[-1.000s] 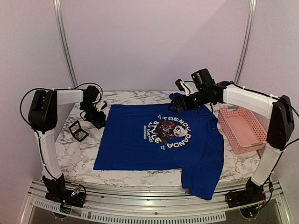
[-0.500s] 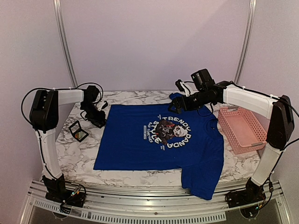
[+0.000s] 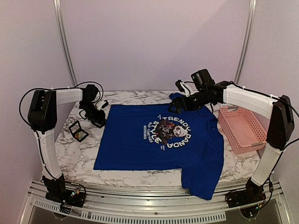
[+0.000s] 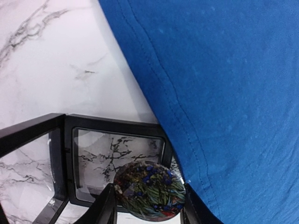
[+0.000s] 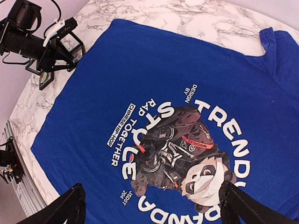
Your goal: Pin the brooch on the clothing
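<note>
The brooch (image 4: 149, 189), a small round disc with a dark blue-green floral picture, sits between the fingers of my left gripper (image 4: 148, 207), which is shut on it. It hangs over an open black box (image 4: 117, 149) just left of the clothing's hem. The clothing (image 3: 121, 144) is a royal-blue T-shirt lying flat, with a panda print (image 5: 187, 154) ringed by white lettering. In the top view my left gripper (image 3: 96, 116) is at the shirt's left edge. Over the collar end, my right gripper (image 5: 154, 210) is open above the print, holding nothing.
A second small open black box (image 3: 78, 131) lies on the marble table (image 3: 74, 158) left of the shirt. A pink basket (image 3: 243, 128) stands at the right. The shirt's lower right corner hangs over the table's near edge.
My left gripper's jaws have narrowed onto the brooch and the left arm has shifted slightly. The right arm and the shirt have not moved.
</note>
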Motion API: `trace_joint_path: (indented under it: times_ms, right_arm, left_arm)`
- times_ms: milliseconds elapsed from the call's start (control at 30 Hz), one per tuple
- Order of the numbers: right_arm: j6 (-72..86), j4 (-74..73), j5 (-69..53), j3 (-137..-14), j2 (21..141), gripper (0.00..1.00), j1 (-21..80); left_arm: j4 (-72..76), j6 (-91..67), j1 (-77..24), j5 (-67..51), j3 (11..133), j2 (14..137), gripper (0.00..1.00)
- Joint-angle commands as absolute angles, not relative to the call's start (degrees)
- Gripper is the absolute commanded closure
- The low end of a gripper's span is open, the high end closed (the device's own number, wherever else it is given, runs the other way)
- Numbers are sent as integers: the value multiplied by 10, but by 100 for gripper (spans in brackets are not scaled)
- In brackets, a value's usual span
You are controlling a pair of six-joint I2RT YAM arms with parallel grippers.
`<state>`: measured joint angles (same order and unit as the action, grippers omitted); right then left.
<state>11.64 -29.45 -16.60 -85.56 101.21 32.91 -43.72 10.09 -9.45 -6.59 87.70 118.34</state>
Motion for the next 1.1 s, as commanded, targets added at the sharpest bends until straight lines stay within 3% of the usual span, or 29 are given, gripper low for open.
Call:
trace_joint_path:
  times_ms: [0, 333, 533, 700, 900, 1067]
  right_arm:
    - [114, -305, -168, -863, 1004, 2, 334]
    - [135, -299, -182, -880, 986, 2, 333]
    - [202, -269, -239, -914, 977, 4, 342]
    - [251, -226, -272, -920, 960, 6, 359]
    - [253, -202, -296, -925, 947, 7, 407]
    - [215, -177, -303, -919, 933, 10, 469]
  left_arm:
    - [-459, 114, -91, -85, 874, 1146, 76]
    - [-525, 143, -101, -133, 901, 1068, 81]
    - [-599, 191, -168, -113, 953, 980, 82]
    - [-655, 274, -292, 7, 988, 900, 82]
    - [-678, 403, -444, 244, 992, 824, 83]
    - [-434, 610, -599, 441, 854, 733, 84]
